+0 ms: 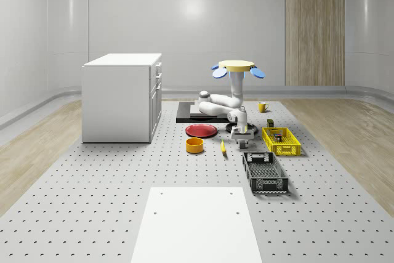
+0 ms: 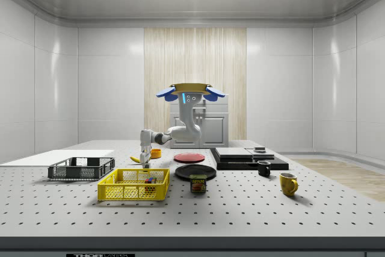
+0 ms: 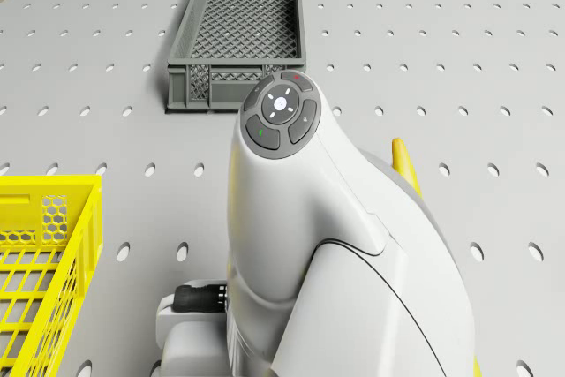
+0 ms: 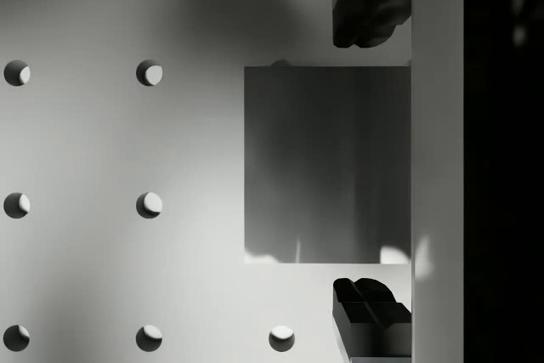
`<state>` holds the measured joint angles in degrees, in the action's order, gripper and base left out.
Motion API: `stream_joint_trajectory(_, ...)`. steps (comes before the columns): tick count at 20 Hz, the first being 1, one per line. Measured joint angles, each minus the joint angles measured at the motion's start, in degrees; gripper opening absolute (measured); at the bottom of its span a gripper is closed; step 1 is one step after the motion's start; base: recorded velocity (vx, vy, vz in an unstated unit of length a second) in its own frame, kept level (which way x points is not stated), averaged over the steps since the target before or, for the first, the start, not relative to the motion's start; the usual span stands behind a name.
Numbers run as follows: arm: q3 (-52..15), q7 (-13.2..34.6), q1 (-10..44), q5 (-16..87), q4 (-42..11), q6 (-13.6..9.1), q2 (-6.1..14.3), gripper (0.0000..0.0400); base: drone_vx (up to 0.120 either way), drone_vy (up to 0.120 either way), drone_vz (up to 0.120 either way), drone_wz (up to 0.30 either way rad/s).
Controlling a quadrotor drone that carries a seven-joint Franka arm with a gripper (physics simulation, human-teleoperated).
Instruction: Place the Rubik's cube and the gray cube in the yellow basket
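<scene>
The gray cube lies on the perforated table between my gripper's two dark fingers. They straddle it with a small gap on each side, so the gripper is open. In the whole-scene view the gripper hangs low over the table just left of the yellow basket. A small multicoloured cube, apparently the Rubik's cube, sits inside the yellow basket. The drone hovers above, its arm bent down to the table.
A gray mesh basket stands in front of the yellow one. A banana, an orange bowl and a red plate lie to the whole-scene view's left of the gripper. Behind are a black slab and a white cabinet.
</scene>
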<state>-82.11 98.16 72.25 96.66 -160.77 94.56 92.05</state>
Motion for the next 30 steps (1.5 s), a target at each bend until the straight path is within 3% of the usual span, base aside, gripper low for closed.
stream_joint_trajectory(24,1.34,-0.23,-0.82,1.39,-0.54,0.16,-0.21,0.0400,0.000,0.000,0.000,0.000)
stream_joint_trajectory(30,1.38,-0.22,-0.54,1.43,-0.26,0.13,-0.30,0.0290,0.000,0.000,0.000,0.000)
